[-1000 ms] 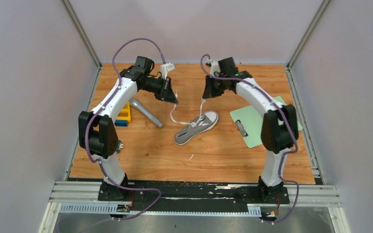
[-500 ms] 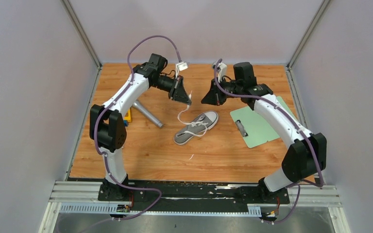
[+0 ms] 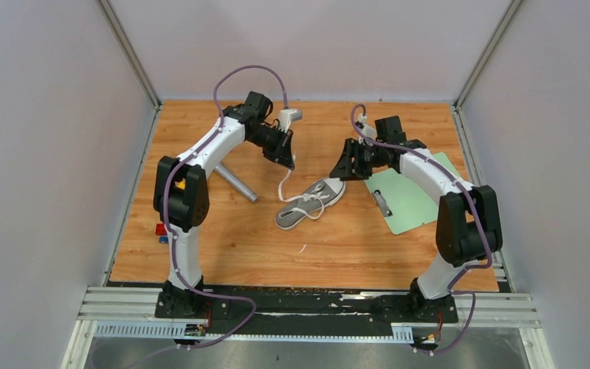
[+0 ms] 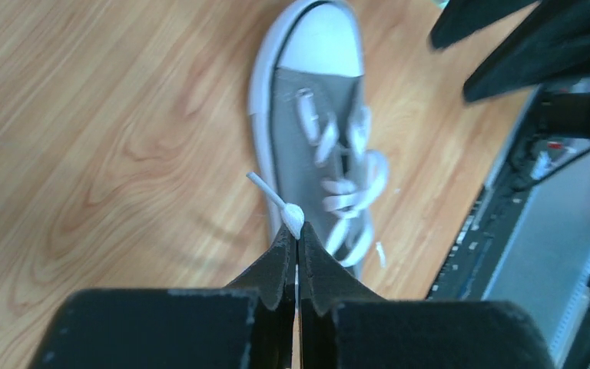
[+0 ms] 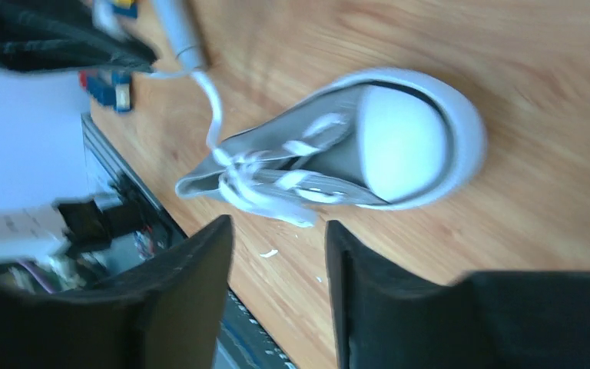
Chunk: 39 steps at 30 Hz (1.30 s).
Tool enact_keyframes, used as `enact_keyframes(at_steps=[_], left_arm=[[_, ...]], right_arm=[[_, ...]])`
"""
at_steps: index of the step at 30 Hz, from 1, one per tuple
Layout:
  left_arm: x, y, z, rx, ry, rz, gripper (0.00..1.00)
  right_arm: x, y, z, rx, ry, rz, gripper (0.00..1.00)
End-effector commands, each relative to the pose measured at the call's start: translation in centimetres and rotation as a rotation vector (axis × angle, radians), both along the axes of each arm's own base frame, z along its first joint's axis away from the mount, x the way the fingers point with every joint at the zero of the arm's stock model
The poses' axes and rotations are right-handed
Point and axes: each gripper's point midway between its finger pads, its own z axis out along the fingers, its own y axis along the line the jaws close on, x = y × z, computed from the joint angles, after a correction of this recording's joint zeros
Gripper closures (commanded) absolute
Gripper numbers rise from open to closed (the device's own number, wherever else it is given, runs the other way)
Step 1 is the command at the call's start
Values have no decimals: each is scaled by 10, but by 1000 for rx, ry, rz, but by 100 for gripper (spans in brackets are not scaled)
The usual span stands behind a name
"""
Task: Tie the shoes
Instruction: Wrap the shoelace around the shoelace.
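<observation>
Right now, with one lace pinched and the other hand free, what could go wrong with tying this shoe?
1. The left hand pinches the lace close to its tip; it may slip out under a pull.
2. Nothing holds down the sneaker, so a pull could drag or tip it.
3. The right hand is open and empty near the loose, crossed laces; it may catch the wrong strand.
</observation>
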Motion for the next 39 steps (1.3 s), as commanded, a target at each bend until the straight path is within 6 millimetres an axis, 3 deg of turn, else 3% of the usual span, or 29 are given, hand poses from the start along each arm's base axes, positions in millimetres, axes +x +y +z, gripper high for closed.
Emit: enact_keyframes(at_steps=[1, 4, 8, 11, 17, 21, 27, 31, 34, 39], left_arm=[[7, 25, -31, 174, -47, 15, 100], [-23, 39, -57, 222, 25, -98, 100], [-45, 42, -80, 212, 127, -146, 100], [-59, 31, -77, 127, 195, -135, 100], [-50, 13, -68, 53, 176, -102, 100], [-59, 6, -57, 36, 172, -140, 100], [-62, 12, -60, 71, 167, -129, 100], [-63, 12, -50, 62, 163, -132, 100], [-61, 13, -39, 55, 141, -134, 100], [-53, 16, -15, 11, 135, -109, 100]], right_arm=[[15, -38, -36, 3, 300, -324, 45], [17, -27, -42, 42, 289, -234, 37], [21, -15, -76, 9, 311, -177, 27], [20, 0, -84, 22, 301, -104, 30], [47, 12, -77, 43, 245, -98, 33], [54, 10, -81, 29, 221, -105, 33], [42, -12, -81, -3, 209, -146, 33], [47, -37, -35, 1, -2, -55, 37], [29, -30, -3, -22, -238, 226, 52], [-15, -8, -11, -215, -681, 650, 58]])
